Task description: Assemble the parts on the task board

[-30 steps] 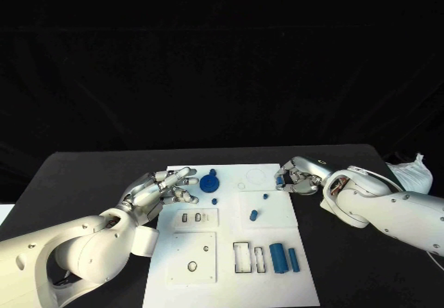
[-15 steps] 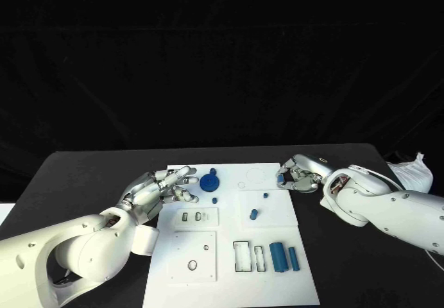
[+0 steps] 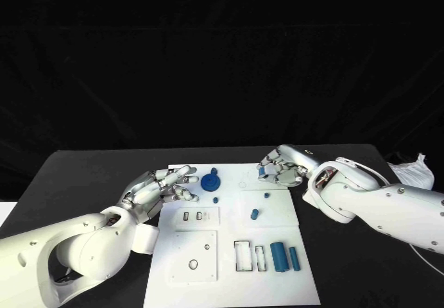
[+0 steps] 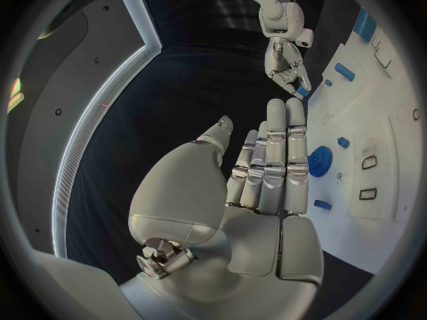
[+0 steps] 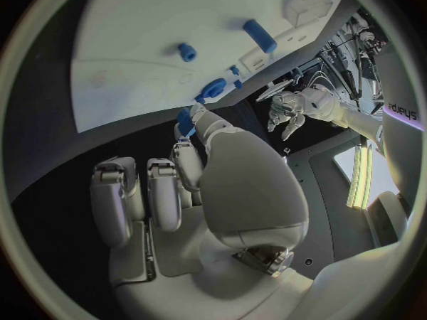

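Observation:
The white task board (image 3: 231,282) lies in the middle of the table. My right hand (image 3: 280,172) hovers over its far right corner and pinches a small blue piece (image 3: 272,169); the right wrist view shows that piece (image 5: 184,121) at the fingertips. My left hand (image 3: 162,186) is open at the board's left edge, fingers stretched toward a round blue part (image 3: 210,184). In the left wrist view those fingers (image 4: 271,163) lie straight beside the round part (image 4: 320,161). Three small blue pieces (image 3: 266,194) (image 3: 253,213) lie mid-board.
Two blue cylinders (image 3: 278,256) (image 3: 293,258) lie side by side near the board's front right, next to rectangular slots (image 3: 242,256). A raised white plate (image 3: 194,256) with an oval hole sits front left. A white bag (image 3: 412,174) rests at the table's right edge.
My right hand has moved left, from beside the board's right edge to over its far right corner, still holding the small blue piece. The left hand has stayed put.

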### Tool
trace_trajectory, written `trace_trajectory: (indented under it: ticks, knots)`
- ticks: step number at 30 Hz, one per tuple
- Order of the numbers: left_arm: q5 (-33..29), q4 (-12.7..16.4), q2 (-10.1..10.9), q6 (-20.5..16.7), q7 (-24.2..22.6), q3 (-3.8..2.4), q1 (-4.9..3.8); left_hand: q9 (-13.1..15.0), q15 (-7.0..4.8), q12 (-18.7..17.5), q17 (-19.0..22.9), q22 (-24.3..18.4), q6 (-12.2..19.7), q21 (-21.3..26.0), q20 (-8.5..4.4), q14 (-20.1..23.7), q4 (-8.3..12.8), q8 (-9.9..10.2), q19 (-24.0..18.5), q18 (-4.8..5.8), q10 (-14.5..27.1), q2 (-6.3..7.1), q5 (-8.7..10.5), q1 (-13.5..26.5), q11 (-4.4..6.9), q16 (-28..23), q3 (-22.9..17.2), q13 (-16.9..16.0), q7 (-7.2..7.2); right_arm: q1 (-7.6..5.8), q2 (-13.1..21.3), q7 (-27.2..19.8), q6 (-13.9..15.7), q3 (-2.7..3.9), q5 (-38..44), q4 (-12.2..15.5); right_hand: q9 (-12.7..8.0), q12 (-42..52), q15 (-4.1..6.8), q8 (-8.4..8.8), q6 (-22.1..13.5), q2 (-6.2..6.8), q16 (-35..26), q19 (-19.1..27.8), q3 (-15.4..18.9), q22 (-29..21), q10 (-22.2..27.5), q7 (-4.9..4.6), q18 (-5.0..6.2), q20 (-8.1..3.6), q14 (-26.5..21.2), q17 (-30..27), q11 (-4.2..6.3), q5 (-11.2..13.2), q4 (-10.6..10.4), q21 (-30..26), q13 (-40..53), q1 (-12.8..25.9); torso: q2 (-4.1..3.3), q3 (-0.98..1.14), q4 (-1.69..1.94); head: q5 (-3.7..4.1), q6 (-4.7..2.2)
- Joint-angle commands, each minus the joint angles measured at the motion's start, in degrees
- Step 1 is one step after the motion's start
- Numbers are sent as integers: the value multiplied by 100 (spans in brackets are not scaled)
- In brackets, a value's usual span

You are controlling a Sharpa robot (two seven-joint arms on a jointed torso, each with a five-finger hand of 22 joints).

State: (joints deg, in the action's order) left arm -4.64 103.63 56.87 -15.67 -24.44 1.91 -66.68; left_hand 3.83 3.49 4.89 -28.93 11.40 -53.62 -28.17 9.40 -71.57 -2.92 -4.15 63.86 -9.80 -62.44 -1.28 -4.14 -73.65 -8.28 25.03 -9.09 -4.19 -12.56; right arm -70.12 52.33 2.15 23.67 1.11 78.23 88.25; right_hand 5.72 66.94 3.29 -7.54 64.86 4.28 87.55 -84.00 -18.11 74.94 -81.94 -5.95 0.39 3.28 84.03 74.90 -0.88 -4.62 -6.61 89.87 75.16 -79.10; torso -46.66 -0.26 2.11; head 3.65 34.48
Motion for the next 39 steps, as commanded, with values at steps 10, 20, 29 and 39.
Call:
trace_trajectory:
  ticks: [10, 20, 29, 39]
  knots:
    - [-4, -224, 11, 131, -105, -4, -5, 4, 7, 29, -11, -6, 7, -5, -8, 51, 38, -15, -30, -57, 19, -30, -10, -4, -1, -16, -7, 5, 4, 37, -891, 970, -266, -146, 581, 429, 109, -44, 0, 34, 26, -183, 19, -600, -4, 1506, 17, 61, -39, -37, 511, 1121, 30, -44, 58, 13, 69, -61, 77, -80, 100, -141, 215]
    - [-5, -250, 33, 132, -127, -5, -7, 4, 7, 29, -12, -6, 9, -6, -8, 52, 40, -15, -30, -57, 21, -30, -10, -5, -1, -16, -8, 5, 4, 319, -1386, 1349, -356, -254, 1338, 330, 112, -71, -2, 37, 25, -152, 11, -600, 5, 1506, 27, 62, -39, -34, 507, 1107, 30, -30, 83, 13, 56, -46, 99, -135, 151, -193, 308]
    - [-6, -266, 39, 135, -129, -6, -8, 4, 7, 29, -12, -6, 9, -6, -8, 52, 40, -15, -30, -57, 21, -30, -10, -5, -1, -16, -8, 5, 4, 443, -1632, 1466, -551, -274, 1550, 296, 115, -81, -3, 41, 23, -133, 6, -600, 13, 1506, 31, 58, -39, -32, 506, 1100, 27, -20, 93, 13, 53, -26, 95, -123, 150, -224, 330]
    - [-6, -239, 39, 139, -121, -6, -8, 4, 7, 29, -12, -6, 9, -6, -8, 52, 40, -15, -30, -57, 21, -30, -10, -5, -1, -16, -8, 5, 4, 473, -1696, 1474, -915, -278, 1672, 258, 116, -104, -8, 51, 15, -110, -1, -600, 29, 1506, 41, 51, -39, -28, 503, 1090, 21, -11, 96, 13, 44, 20, 90, -120, 147, -225, 371]
